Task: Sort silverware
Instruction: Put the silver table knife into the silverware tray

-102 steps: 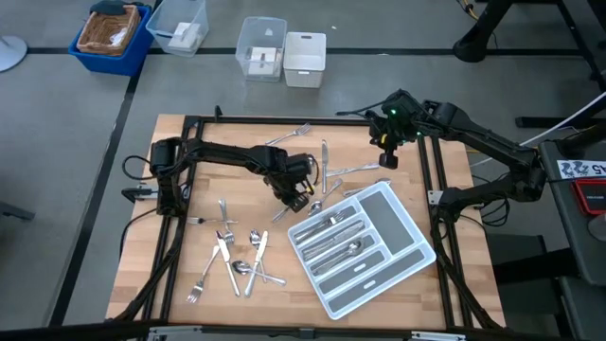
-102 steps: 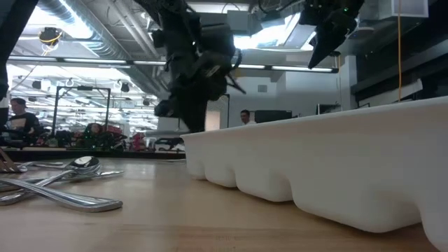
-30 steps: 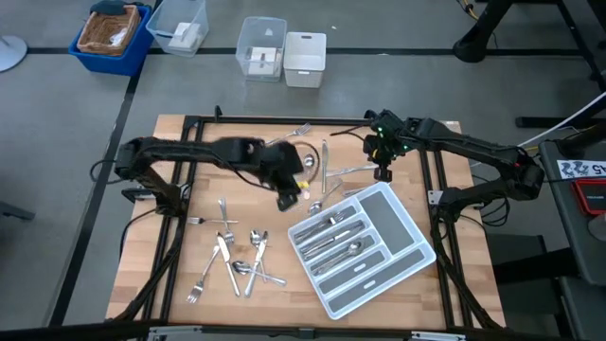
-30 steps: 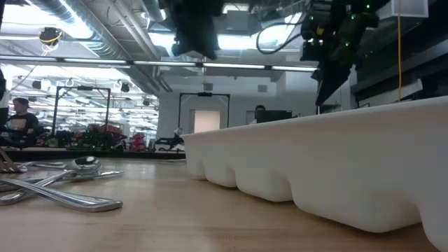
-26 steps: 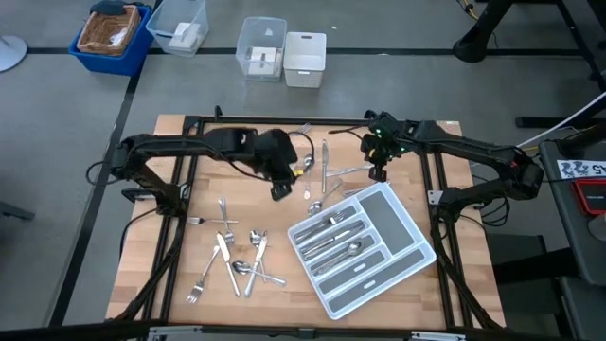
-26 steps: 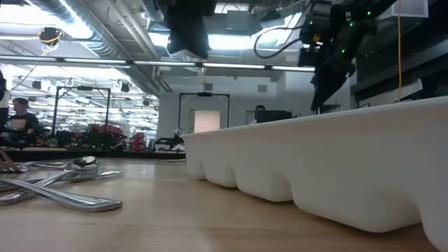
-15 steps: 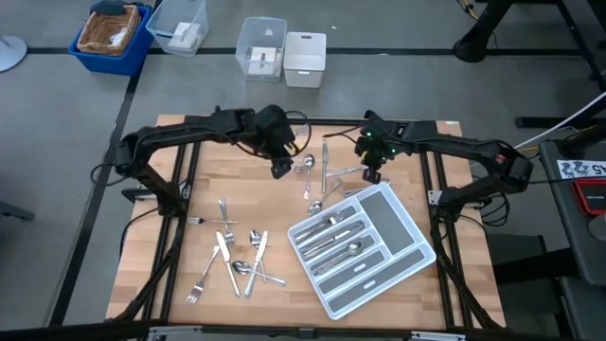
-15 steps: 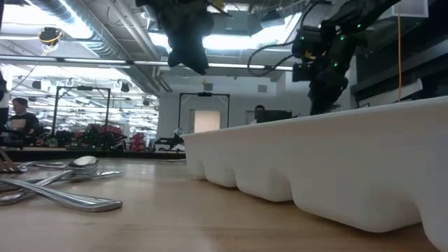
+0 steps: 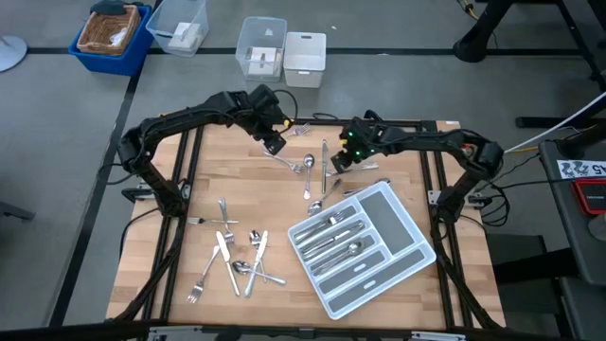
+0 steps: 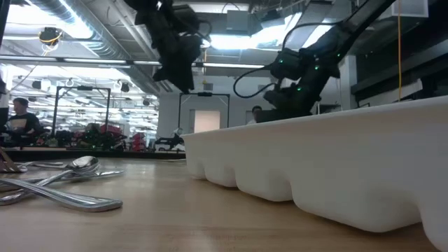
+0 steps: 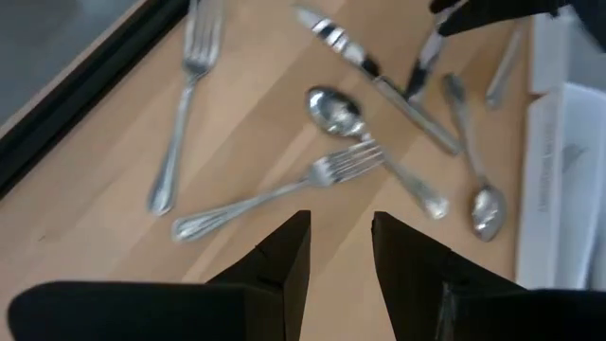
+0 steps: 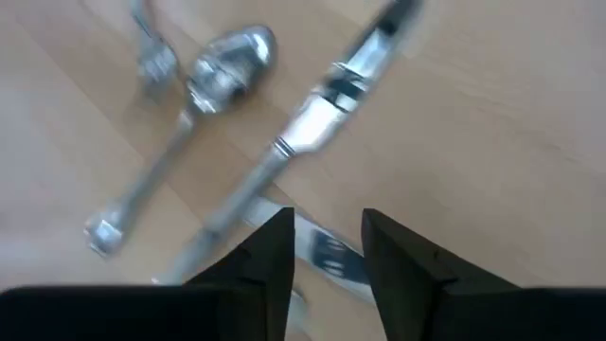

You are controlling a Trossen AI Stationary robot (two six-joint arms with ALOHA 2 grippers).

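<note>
We see the grey tray [image 9: 402, 232] lying at an angle on the counter [image 9: 454, 275], with a few pieces of silverware [image 9: 336, 232] in its long slots; which slot holds what we cannot tell. More silverware lies loose near the counter's far edge and in a cluster left of the tray. The left gripper [image 9: 274, 144] hovers over the far pieces, fingers [image 11: 284, 260] parted and empty. The right gripper [image 9: 339, 163] is low above a knife [image 12: 312, 123], fingers [image 12: 270, 256] apart, empty.
</note>
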